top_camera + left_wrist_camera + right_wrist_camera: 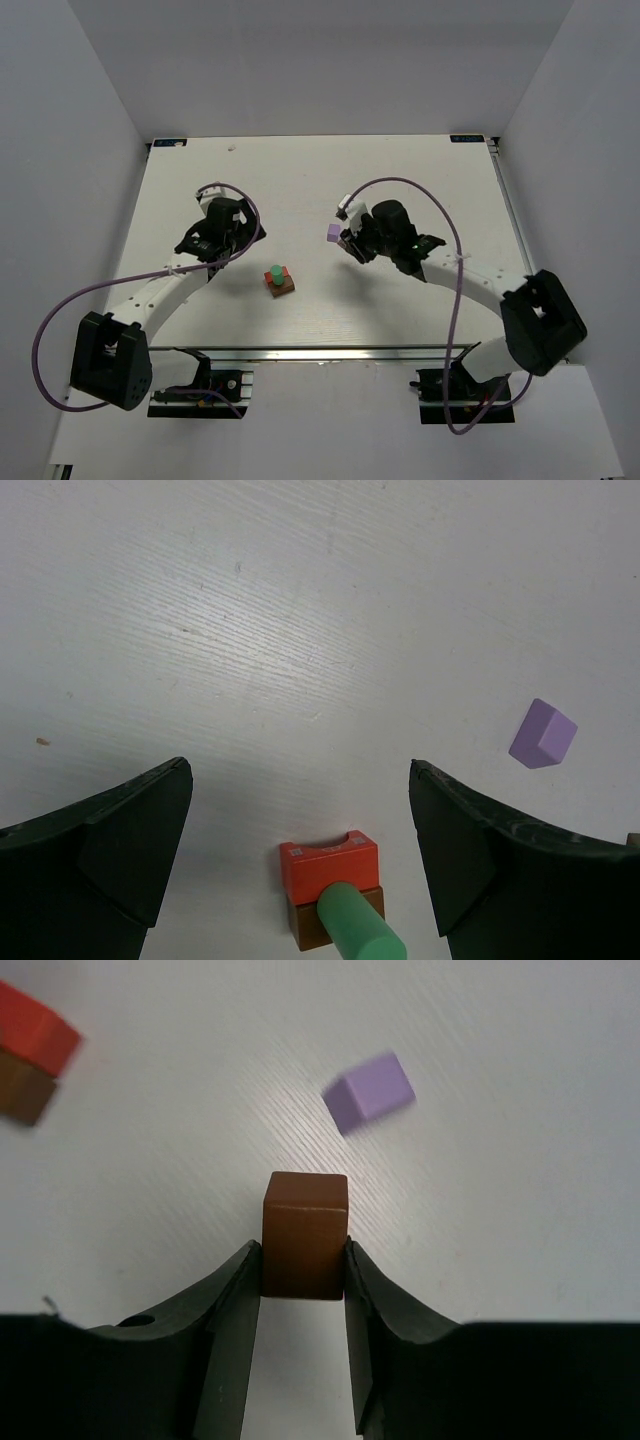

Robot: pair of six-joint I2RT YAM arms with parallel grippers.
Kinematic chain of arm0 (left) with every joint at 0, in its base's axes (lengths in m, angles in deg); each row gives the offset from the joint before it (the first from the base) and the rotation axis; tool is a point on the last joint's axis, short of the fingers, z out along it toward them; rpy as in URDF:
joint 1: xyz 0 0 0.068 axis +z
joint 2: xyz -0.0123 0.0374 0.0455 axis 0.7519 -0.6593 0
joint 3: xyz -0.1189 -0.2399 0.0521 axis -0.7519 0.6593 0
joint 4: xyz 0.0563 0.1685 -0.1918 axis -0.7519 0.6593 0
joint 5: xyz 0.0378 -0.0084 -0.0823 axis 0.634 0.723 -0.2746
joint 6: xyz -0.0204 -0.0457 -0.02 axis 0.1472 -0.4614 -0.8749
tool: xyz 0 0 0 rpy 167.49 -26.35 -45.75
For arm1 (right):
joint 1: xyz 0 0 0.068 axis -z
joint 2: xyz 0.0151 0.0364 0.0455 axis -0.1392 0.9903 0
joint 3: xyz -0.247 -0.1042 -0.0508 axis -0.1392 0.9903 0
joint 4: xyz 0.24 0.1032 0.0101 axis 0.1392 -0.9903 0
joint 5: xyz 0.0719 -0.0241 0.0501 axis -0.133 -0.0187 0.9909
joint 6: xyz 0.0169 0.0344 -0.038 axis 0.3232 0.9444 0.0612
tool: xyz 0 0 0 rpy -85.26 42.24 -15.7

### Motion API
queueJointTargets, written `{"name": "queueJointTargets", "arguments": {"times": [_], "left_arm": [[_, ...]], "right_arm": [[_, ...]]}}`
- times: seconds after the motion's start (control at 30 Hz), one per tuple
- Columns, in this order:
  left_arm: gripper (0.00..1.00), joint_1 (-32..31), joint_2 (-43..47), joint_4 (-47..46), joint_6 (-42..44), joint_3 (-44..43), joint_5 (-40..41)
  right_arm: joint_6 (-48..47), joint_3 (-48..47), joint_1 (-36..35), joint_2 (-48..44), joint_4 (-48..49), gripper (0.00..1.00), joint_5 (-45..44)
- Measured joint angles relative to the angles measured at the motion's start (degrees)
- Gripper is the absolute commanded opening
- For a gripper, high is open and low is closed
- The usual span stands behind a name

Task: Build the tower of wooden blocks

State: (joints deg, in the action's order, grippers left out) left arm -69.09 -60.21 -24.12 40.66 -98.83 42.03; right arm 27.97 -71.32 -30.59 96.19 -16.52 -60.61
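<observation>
Right gripper [303, 1255] clamps a brown block [305, 1220] right of the tower [279, 280], seemingly for stacking; left gripper [300, 770], left of the tower, gapes wide and empty.

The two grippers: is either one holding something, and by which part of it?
The right gripper holds a brown block, clamped by two opposite side faces. The left gripper is open and holds nothing.
</observation>
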Motion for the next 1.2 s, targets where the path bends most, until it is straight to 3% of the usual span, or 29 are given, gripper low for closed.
{"name": "queueJointTargets", "arguments": {"times": [0.17,0.43,0.7,1.2], "left_arm": [[0.98,0.35,0.33,-1.42,0.09,2.51,-1.27],[0.98,1.88,1.84,-4.96,1.77,6.1,-4.94],[0.98,3.67,1.84,-6.75,2.43,6.51,-6.43],[0.98,8.74,1.9,-8.11,2.4,9.84,-5.01]], "right_arm": [[-15.1,-4.39,-0.07,-6.54,-5.18,0.08,16.55],[-36.76,-25.81,-2.49,2.08,-25.62,0.1,34.4],[-45.33,-41.81,-8.92,14.99,-42.14,0.11,35.67],[-45.66,-56.59,-16.0,27.8,-50.95,0.13,30.93]]}}
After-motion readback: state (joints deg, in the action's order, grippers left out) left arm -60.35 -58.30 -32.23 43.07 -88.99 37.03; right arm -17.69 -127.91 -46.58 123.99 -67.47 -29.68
